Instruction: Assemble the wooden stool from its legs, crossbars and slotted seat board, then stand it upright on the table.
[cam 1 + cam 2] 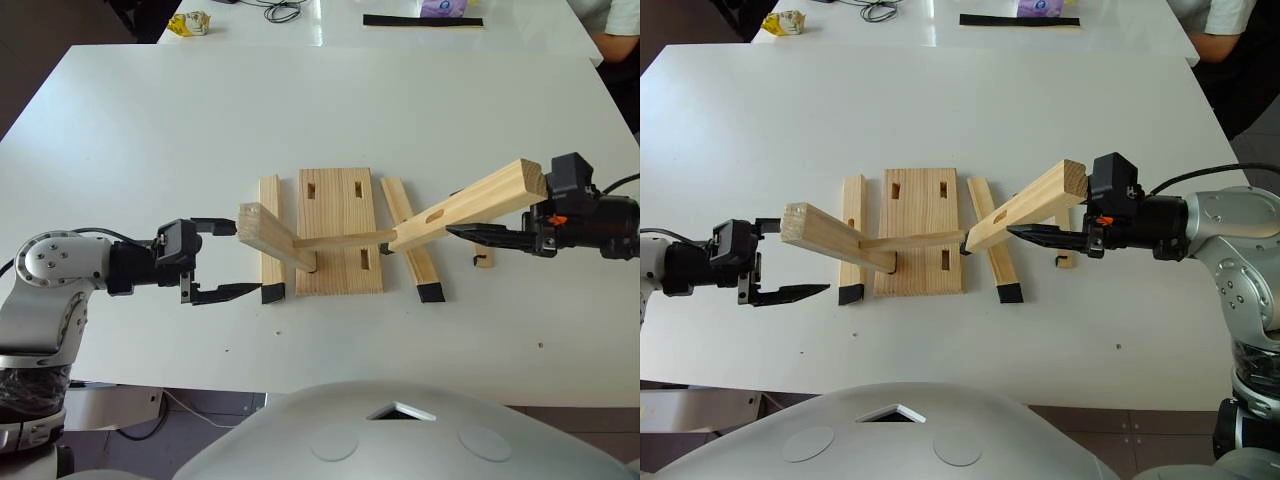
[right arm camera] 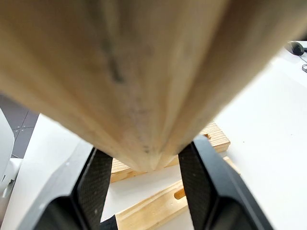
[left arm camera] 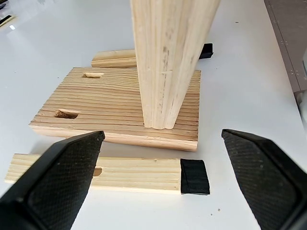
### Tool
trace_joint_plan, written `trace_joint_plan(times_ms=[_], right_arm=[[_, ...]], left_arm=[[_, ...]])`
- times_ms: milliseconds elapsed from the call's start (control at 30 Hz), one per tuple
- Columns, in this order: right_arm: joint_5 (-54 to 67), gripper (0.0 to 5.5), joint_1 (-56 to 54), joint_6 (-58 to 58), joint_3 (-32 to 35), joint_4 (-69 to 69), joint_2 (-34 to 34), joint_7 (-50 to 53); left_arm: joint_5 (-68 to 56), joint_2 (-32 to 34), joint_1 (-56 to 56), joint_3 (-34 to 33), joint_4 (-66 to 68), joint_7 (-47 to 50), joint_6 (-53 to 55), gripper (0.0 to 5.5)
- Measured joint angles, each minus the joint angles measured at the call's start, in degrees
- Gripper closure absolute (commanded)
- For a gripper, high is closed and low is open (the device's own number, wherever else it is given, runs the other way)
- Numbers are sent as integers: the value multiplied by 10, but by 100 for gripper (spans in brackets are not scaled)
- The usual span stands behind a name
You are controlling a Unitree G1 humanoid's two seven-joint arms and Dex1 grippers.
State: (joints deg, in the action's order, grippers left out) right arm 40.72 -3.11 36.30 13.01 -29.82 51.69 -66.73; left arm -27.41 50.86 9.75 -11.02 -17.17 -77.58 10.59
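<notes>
The white surface point(image 1: 150, 150) carries the slotted seat board point(image 1: 340, 215), lying flat with a loose leg point(image 1: 268, 195) beside it. Over the board, two legs joined by a thin crossbar point(image 1: 340, 240) make a stiff, light, rather unwieldy frame. The right pincer point(image 1: 460, 228) is clamped on the raised right leg point(image 1: 485, 198). The left leg point(image 1: 272, 236) stands its end on the board. The left pincer point(image 1: 245, 257) gapes just beside it. Gripping mid-leg, not the slim crossbar, looks safest.

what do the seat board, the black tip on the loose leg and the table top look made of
Seat board: pale bare softwood, probably pine; straight grain and raw cut slots, no gloss.
Black tip: matte, looks like rubber or foam, cannot tell which.
Table: smooth white with a soft sheen, likely laminate or painted board.
</notes>
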Motion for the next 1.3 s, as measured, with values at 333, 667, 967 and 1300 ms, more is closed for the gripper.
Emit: trace_joint_plan(times_ms=[333, 667, 967, 1300], right_arm=[[33, 349, 2, 3, -16, -25, -12, 16], [9, 349, 2, -14, -64, -7, -15, 16], [-13, 349, -26, -54, -110, 16, -22, 9], [-27, 349, -48, -67, -128, 25, -21, 7]], left_arm=[[-17, -7, -29, 25, -21, 40, 38, 97], [-25, -14, -57, 42, -23, 59, 56, 97], [-30, -19, -82, 52, -31, 67, 73, 97], [-31, -23, -99, 66, -28, 71, 75, 97]])
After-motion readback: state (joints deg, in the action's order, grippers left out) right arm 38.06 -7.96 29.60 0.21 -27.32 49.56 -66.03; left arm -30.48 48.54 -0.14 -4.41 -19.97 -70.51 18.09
